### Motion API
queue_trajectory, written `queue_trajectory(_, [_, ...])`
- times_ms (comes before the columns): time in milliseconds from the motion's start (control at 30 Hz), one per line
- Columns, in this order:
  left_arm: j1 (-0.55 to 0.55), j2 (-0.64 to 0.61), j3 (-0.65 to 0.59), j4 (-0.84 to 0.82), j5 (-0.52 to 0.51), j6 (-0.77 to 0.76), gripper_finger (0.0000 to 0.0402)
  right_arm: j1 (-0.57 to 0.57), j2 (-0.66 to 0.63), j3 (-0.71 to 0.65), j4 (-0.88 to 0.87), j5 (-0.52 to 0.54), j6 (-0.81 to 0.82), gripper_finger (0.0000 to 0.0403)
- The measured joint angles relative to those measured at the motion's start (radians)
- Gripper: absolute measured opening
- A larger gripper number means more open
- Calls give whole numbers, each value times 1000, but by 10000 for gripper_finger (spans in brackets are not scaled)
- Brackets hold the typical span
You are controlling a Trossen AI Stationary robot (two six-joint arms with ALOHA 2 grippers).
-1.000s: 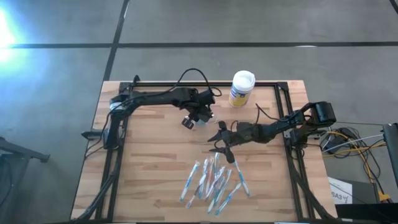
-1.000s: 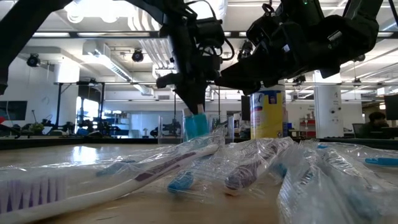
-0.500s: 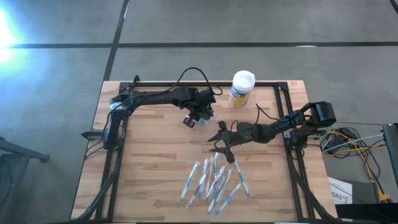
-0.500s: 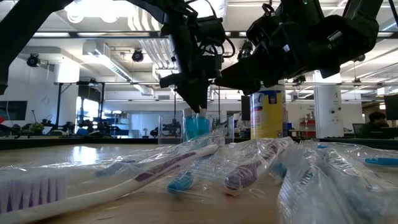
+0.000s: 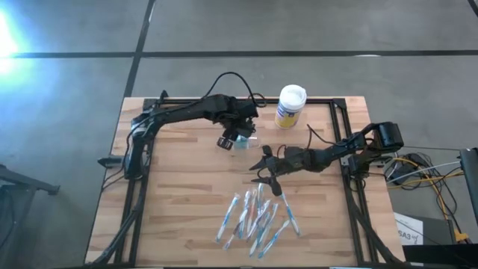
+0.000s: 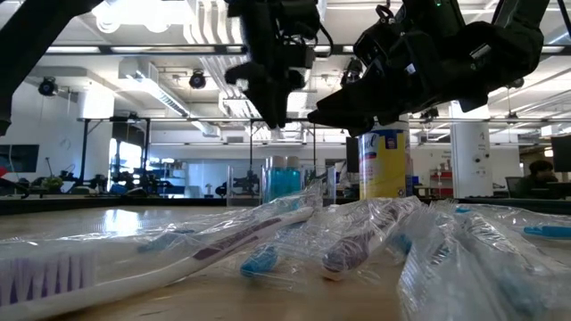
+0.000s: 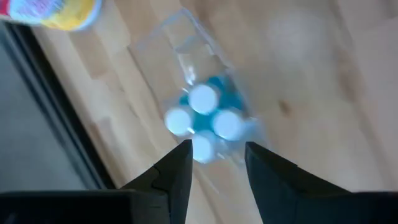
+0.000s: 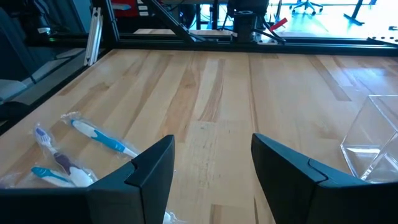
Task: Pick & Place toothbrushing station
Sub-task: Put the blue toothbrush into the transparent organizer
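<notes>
Left wrist view looks straight down into the toothbrushing station (image 7: pixel 199 106), a clear, colourless, square-walled plastic holder standing upright on the pale wood-plank table (image 7: pixel 311 93), its long axis level, mouth upward, with four white-capped teal vials bunched inside. The left gripper (image 5: pixel 233 139) hangs above it, fingers parted and clear of the plastic, holding nothing. The right gripper (image 5: pixel 263 172) waits mid-table, jaws wide and empty, near the film-wrapped toothbrushes (image 5: pixel 258 217). A round white-lidded canister (image 5: pixel 290 107) stands at the table's far edge.
</notes>
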Motion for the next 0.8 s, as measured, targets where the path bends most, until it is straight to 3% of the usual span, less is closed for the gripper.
queue_trajectory(67, [1, -23, 5, -33, 50, -46, 145, 0, 0, 0, 0, 0, 0, 209])
queue_trajectory(200, [5, -121, -33, 9, 279, -186, 122, 0, 0, 0, -1, 0, 3, 209])
queue_trajectory(267, [-2, -187, -73, 49, 327, -267, 109, 0, 0, 0, -1, 2, 12, 209])
queue_trajectory(400, [-34, -337, -240, 153, 340, -412, 73, 0, 0, 0, 0, 8, 16, 209])
queue_trajectory(600, [-132, -582, -616, 394, 356, -678, 10, 0, 0, 0, -2, 8, 27, 209])
queue_trajectory(800, [-258, -767, -935, 672, 325, -928, 10, -1, 0, 0, 2, 11, 26, 209])
